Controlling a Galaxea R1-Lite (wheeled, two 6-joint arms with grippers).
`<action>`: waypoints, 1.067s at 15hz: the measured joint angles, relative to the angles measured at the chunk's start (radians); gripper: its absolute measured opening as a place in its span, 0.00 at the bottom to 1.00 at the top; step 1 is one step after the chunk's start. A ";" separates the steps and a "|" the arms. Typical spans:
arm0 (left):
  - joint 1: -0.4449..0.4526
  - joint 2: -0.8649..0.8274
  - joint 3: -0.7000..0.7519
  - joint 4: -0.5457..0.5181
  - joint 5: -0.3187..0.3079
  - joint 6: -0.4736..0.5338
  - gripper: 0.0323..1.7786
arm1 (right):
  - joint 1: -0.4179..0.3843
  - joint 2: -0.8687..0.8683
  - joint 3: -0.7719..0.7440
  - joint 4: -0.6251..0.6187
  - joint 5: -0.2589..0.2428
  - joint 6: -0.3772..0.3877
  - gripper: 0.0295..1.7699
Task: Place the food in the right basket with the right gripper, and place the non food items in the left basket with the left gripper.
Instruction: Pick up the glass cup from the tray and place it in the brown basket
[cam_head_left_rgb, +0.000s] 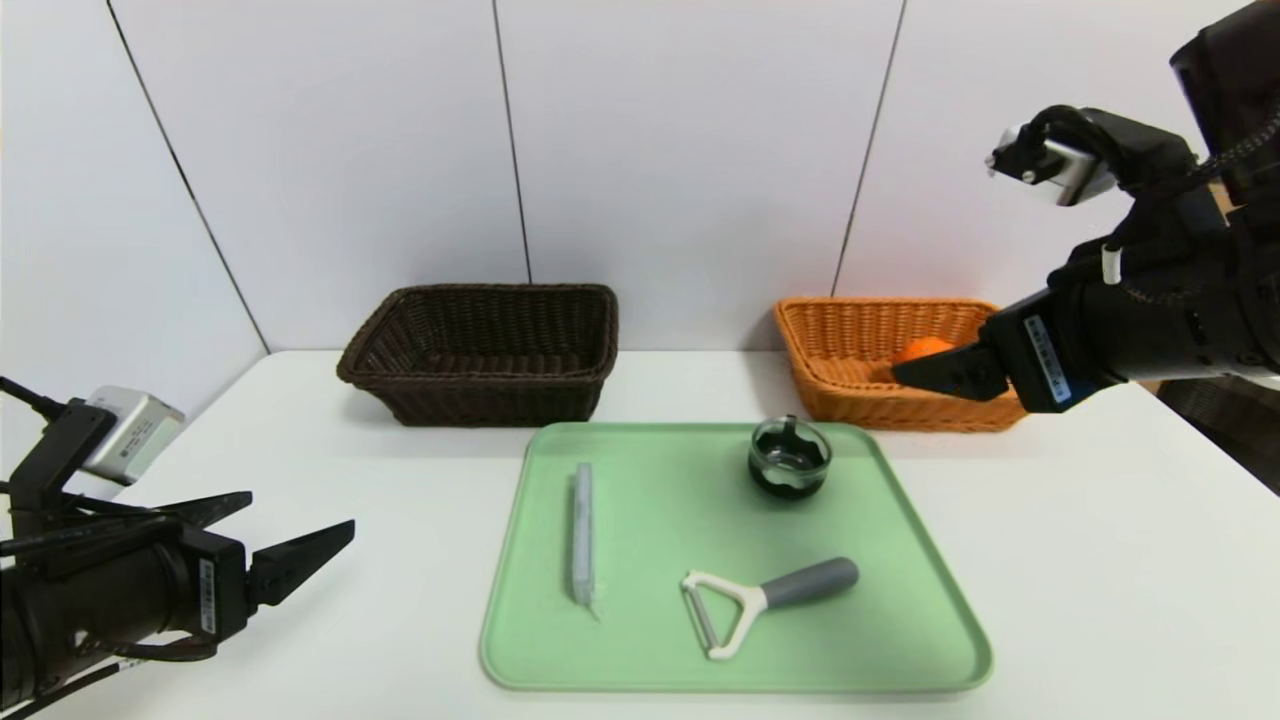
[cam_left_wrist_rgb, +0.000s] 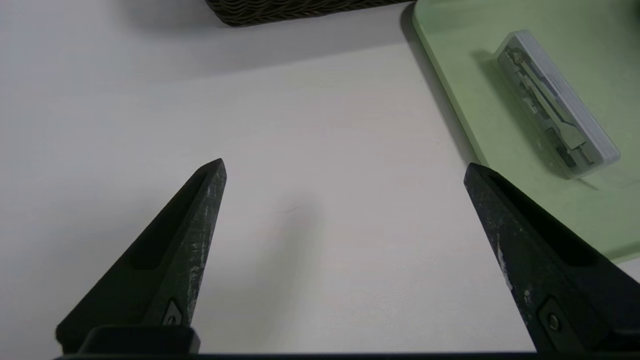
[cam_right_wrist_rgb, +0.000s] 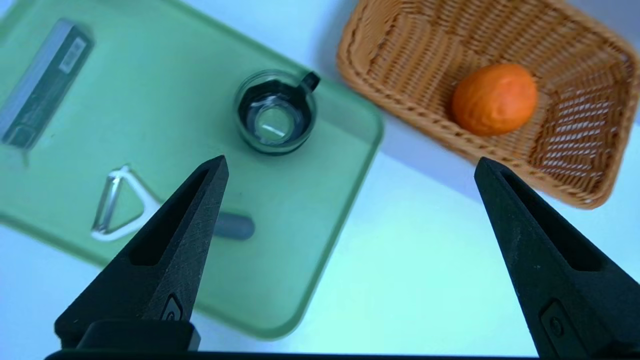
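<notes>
The orange fruit (cam_head_left_rgb: 922, 349) (cam_right_wrist_rgb: 494, 99) lies in the orange-tan right basket (cam_head_left_rgb: 850, 330) (cam_right_wrist_rgb: 400, 45). My right gripper (cam_head_left_rgb: 925, 375) (cam_right_wrist_rgb: 350, 167) hangs open and empty above the table, in front of that basket. On the green tray (cam_head_left_rgb: 650, 660) (cam_right_wrist_rgb: 300, 210) lie the dark glass dish (cam_head_left_rgb: 789, 458) (cam_right_wrist_rgb: 276, 112), the grey bar (cam_head_left_rgb: 581, 533) (cam_left_wrist_rgb: 555, 102) and the white peeler (cam_head_left_rgb: 765, 598) (cam_right_wrist_rgb: 117, 207). The dark brown left basket (cam_head_left_rgb: 480, 350) holds nothing visible. My left gripper (cam_head_left_rgb: 300, 530) (cam_left_wrist_rgb: 345, 172) sits low at the table's left, open and empty.
The white table (cam_head_left_rgb: 1100, 560) carries the tray in the middle and both baskets at the back against a white panelled wall (cam_head_left_rgb: 680, 150).
</notes>
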 joint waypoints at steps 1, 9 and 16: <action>-0.001 0.000 0.000 0.000 0.000 0.000 0.95 | 0.011 -0.004 0.006 0.013 -0.004 0.023 0.96; -0.003 -0.002 0.001 0.000 0.001 0.000 0.95 | 0.052 0.083 -0.087 0.176 -0.037 0.270 0.96; -0.003 -0.006 0.005 0.000 0.001 0.000 0.95 | 0.073 0.238 -0.266 0.348 -0.040 0.505 0.96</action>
